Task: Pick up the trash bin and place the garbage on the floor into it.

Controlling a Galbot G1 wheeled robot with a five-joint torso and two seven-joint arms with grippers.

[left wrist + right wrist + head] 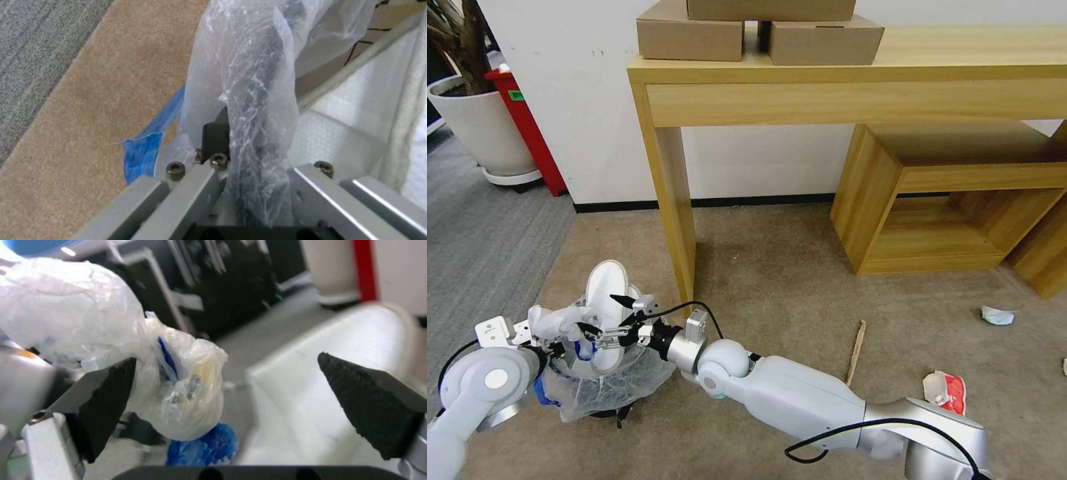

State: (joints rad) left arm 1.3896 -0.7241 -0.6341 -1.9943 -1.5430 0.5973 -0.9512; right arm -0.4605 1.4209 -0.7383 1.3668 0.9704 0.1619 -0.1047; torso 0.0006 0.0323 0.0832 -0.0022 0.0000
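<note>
The trash bin [602, 383], a small dark bin lined with a crinkled clear bag, stands on the beige floor [774, 280] at lower left. My left gripper [557, 343] is shut on its bagged rim [256, 110]. A white slipper [607, 293] stands upright in the bin, and a blue wrapper [142, 153] hangs at the rim. My right gripper [606, 317] hovers open over the bin, its pads [106, 400] spread wide in front of the slipper [311, 400]. More garbage lies on the carpet: a wooden stick [856, 351], a red wrapper [946, 390] and a pale wad [998, 315].
A wooden desk leg [674, 220] stands just behind the bin. A low wooden shelf unit [947, 200] sits under the desk to the right. Grey ribbed carpet [480, 240], a white planter [484, 127] and a red box [527, 127] are at far left.
</note>
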